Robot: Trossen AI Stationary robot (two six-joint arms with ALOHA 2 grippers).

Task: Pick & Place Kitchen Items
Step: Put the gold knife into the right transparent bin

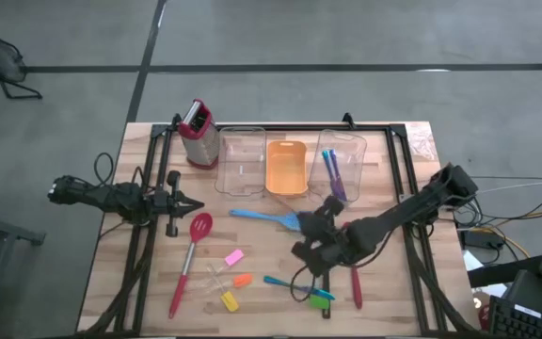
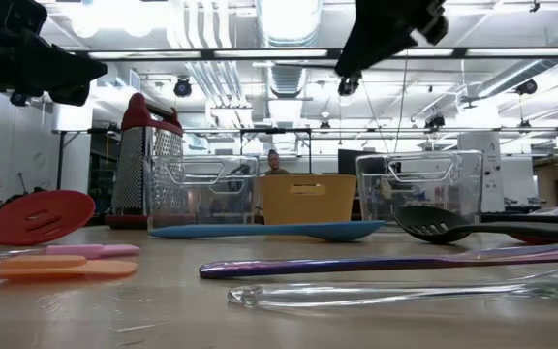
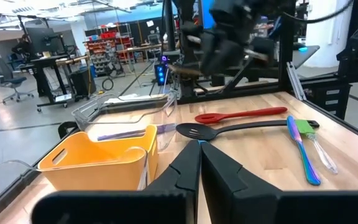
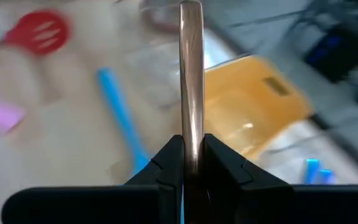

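My right gripper (image 1: 310,235) hangs above the table's middle, shut on a thin copper-coloured piece of cutlery (image 4: 191,68). Below and around it lie a blue spatula (image 1: 263,217), a red slotted spoon (image 1: 194,247), a red spoon (image 1: 356,282), a black slotted spoon (image 3: 229,129) and teal-handled cutlery (image 1: 290,283). Small pink (image 1: 233,256), orange (image 1: 242,280), yellow (image 1: 229,301) and green (image 1: 320,299) pieces lie near the front edge. At the table's left edge my left gripper (image 1: 196,205) waits, shut and level, with nothing in it. My right gripper pinches one end of the copper-coloured cutlery (image 4: 191,127) between its two fingers. The fingers lie along the piece, and the rest of it sticks straight out past the fingertips. It is lifted clear of the table.
Along the far side stand a red-topped metal grater (image 1: 197,132), a clear bin (image 1: 241,162), an orange tray (image 1: 287,168) and a second clear bin (image 1: 343,160) with blue and purple cutlery in it. A clear utensil (image 2: 405,291) lies near the front edge.
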